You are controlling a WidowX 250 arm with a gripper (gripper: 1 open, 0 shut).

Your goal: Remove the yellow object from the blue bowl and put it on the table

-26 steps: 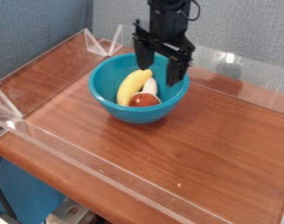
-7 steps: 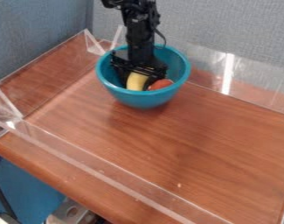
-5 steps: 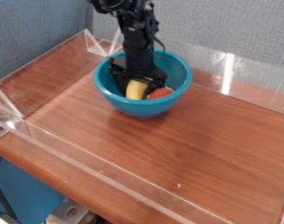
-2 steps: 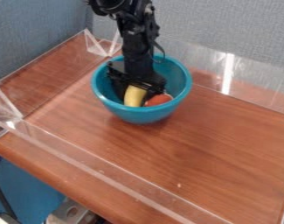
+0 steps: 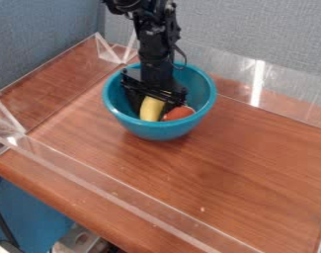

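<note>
The black robot hand (image 5: 153, 94) reaches straight down into the round teal-blue plastic bowl (image 5: 129, 116), its fingers spread wide apart on either side of the small curved yellow banana-shaped toy (image 5: 152, 108) — not closed on it. The toy lies inside the bowl, with a red-capped toy mushroom (image 5: 180, 113) just beside it at three o'clock. The bowl sits on the reddish-brown polished wooden worktop (image 5: 190, 178), toward twelve o'clock, near the clear acrylic back wall (image 5: 262, 75).

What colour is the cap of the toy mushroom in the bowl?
Red; the toy mushroom sits beside the yellow object, seen in the camera view.
</note>
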